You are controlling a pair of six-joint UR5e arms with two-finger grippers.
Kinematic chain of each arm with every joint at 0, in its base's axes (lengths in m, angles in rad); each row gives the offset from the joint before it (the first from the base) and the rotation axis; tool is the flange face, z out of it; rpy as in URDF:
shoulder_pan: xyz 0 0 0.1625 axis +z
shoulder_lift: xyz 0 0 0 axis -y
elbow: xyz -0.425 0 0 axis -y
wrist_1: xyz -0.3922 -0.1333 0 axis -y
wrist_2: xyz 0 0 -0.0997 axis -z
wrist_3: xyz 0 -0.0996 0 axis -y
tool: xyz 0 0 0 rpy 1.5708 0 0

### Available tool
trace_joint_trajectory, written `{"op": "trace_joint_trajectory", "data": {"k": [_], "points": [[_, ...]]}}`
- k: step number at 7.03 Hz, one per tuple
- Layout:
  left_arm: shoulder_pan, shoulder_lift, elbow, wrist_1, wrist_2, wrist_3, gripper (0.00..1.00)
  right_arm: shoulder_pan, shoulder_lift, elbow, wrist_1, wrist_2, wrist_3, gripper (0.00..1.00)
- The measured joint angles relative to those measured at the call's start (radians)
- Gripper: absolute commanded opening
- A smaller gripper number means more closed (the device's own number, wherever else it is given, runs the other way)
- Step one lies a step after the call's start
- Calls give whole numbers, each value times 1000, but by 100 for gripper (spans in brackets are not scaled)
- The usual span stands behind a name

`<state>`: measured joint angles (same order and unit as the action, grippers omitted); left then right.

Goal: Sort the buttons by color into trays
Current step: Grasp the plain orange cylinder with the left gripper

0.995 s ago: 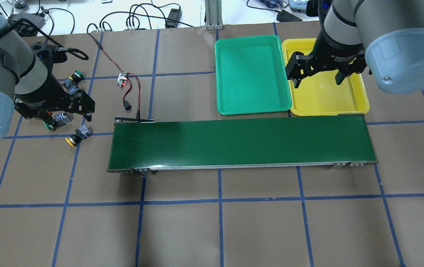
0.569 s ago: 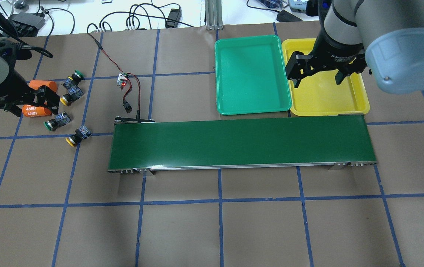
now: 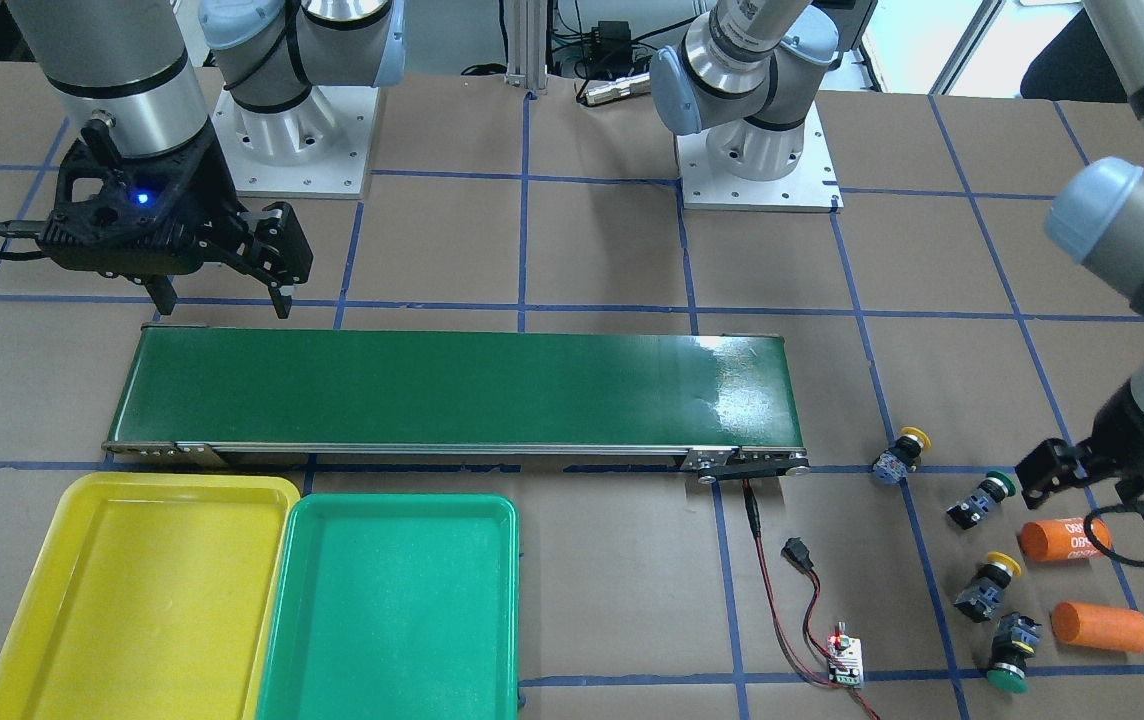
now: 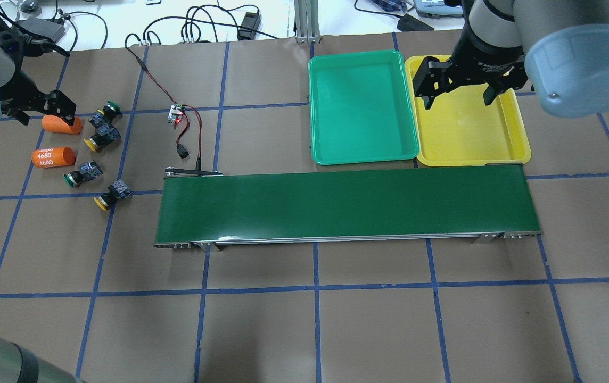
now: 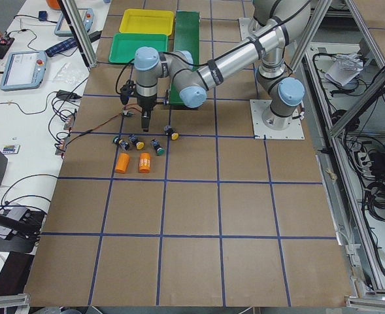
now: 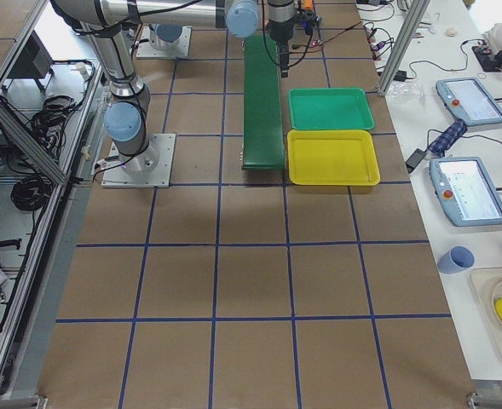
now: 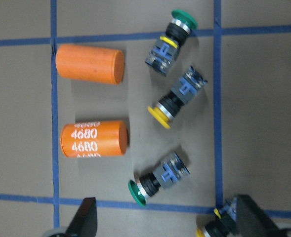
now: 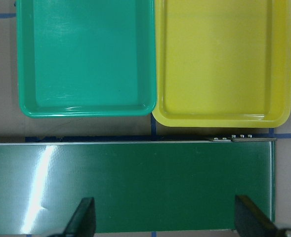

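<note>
orange cyl (image 4: 53, 157) marked 4680, btns (image 4: 83, 173) beside

Overhead and front views opposed, sharing belt (image 4: 347, 205); side views lengthwise; wrist cameras close, downward

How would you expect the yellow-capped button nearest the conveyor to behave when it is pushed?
Lying on its side, the yellow-capped button would probably swing around its wide round cap rather than roll straight. Its blocky grey-blue rear likely resists rolling.

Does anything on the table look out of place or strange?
Yes. Two orange cylinders lie beside the four buttons, which all lie on their sides. The cylinders match neither the green tray nor the yellow tray.
</note>
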<state>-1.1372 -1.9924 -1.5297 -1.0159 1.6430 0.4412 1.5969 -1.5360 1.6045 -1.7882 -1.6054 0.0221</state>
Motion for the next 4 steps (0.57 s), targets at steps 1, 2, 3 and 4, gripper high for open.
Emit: {"op": "trace_joint_trajectory", "data": {"k": [1, 2, 3, 4], "points": [[0, -79, 86, -2, -3, 5, 100, -2, 7, -5, -4, -1, -3, 100], [1, -143, 151, -1, -5, 16, 100, -3, 35, -11, -8, -2, -6, 100], [2, -191, 195, 2, -6, 39, 100, -4, 76, -29, -13, -3, -7, 100], [7, -229, 224, 3, -8, 84, 100, 0, 99, -57, -22, -3, -6, 100]]}}
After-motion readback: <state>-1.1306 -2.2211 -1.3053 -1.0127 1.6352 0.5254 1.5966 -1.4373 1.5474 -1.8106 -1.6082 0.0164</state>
